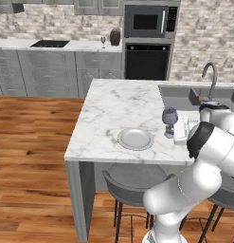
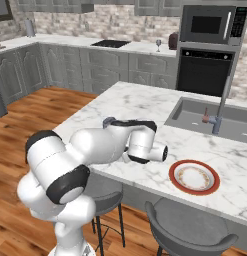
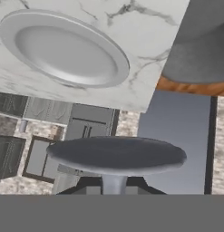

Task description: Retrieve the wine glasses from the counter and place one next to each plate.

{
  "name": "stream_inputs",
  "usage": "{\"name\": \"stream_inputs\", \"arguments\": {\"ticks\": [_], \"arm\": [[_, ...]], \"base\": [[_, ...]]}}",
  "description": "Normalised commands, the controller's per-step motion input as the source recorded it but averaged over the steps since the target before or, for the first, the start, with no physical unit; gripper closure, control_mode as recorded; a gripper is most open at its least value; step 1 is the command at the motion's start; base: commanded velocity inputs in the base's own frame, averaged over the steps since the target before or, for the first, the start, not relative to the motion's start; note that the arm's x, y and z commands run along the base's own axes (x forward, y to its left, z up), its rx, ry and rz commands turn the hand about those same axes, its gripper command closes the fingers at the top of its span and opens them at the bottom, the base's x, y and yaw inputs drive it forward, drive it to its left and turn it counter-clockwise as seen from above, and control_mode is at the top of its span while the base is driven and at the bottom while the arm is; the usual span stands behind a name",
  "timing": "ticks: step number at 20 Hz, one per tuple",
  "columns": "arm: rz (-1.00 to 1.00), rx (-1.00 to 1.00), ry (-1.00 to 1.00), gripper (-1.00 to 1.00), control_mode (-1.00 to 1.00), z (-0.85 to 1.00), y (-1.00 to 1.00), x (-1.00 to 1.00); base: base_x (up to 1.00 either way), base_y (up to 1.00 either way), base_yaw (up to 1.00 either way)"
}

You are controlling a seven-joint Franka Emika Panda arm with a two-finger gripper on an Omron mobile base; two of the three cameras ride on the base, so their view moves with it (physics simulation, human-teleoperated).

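A wine glass (image 1: 169,116) stands upright over the marble island, just right of the grey-white plate (image 1: 135,138). My gripper (image 1: 177,128) is shut on its thin stem from the right. The hand view is rolled upside down: the glass's round foot (image 3: 115,154) spreads in front of my gripper (image 3: 113,189), and the grey-white plate (image 3: 63,52) lies beyond it. I cannot tell whether the foot touches the marble. A second wine glass (image 1: 103,42) (image 2: 158,45) stands on the back counter (image 1: 85,46). The red-rimmed plate (image 2: 194,177) lies on the island near its front edge.
The sink (image 1: 184,97) with its tall faucet (image 1: 211,78) is set into the island behind the held glass. Grey stools (image 1: 132,182) stand under the island's front edge. The oven and microwave stack (image 1: 148,40) rises beside the counter, and a cooktop (image 1: 50,43) sits at its left.
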Motion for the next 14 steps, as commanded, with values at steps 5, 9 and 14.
{"name": "stream_inputs", "arguments": {"ticks": [5,9,14], "arm": [[0.02,-0.03,0.01,1.0,-1.0,-0.15,-0.05,0.14],[0.05,-0.02,0.0,1.0,-1.0,-0.22,-0.13,0.1],[0.04,-0.02,0.0,1.0,-1.0,-0.22,-0.1,0.15]], "base": [[0.0,0.0,0.0],[0.0,0.0,0.0],[0.0,0.0,0.0]]}}
